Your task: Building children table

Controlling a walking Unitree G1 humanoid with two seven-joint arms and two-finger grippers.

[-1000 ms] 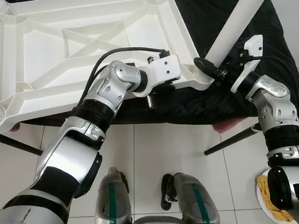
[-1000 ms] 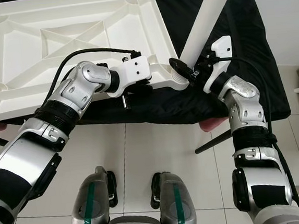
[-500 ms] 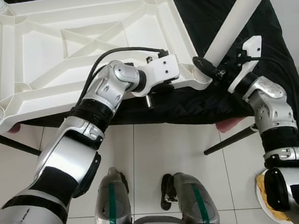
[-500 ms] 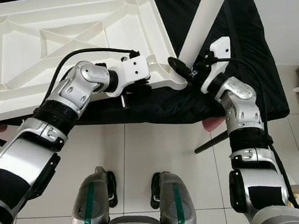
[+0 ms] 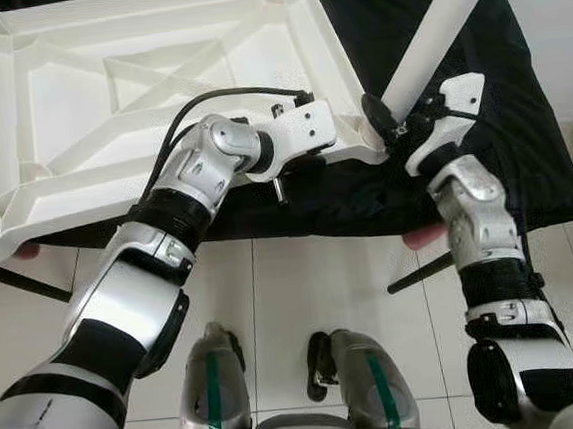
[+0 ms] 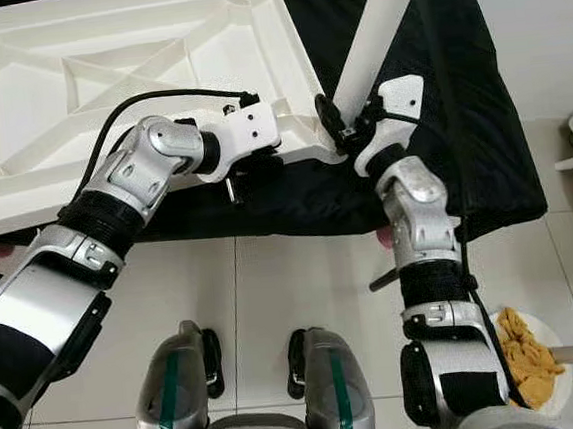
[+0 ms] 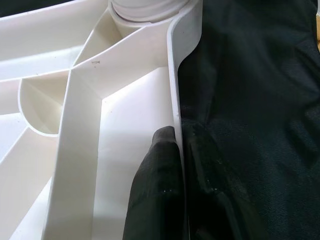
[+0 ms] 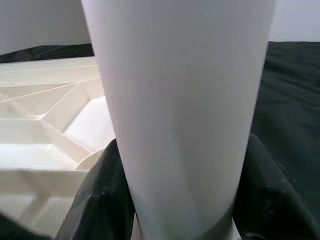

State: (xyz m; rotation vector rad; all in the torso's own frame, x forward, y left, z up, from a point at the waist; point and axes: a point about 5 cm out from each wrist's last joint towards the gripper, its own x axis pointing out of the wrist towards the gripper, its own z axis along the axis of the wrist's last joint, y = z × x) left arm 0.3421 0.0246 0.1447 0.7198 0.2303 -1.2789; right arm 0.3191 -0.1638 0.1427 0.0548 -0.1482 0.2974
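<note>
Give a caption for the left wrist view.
Left gripper pinching the upturned white table's rim, one finger each side.

**Camera placement**

Both eye views are looking steeply down from the head, sharing the white tabletop [image 5: 156,95] and black cloth [image 5: 500,136]. Each wrist view is sitting very close: left facing the rim, right facing the leg [image 8: 180,110].

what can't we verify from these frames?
- White plastic table leg: its top end is cut off by the upper edge of both eye views.
- Leg seating in the corner socket of the upturned white plastic tabletop: the right hand covers the joint in the eye views; the leg blocks it in the right wrist view.
- Left hand on the tabletop's rim: wrist housing hides it in the eye views.
</note>
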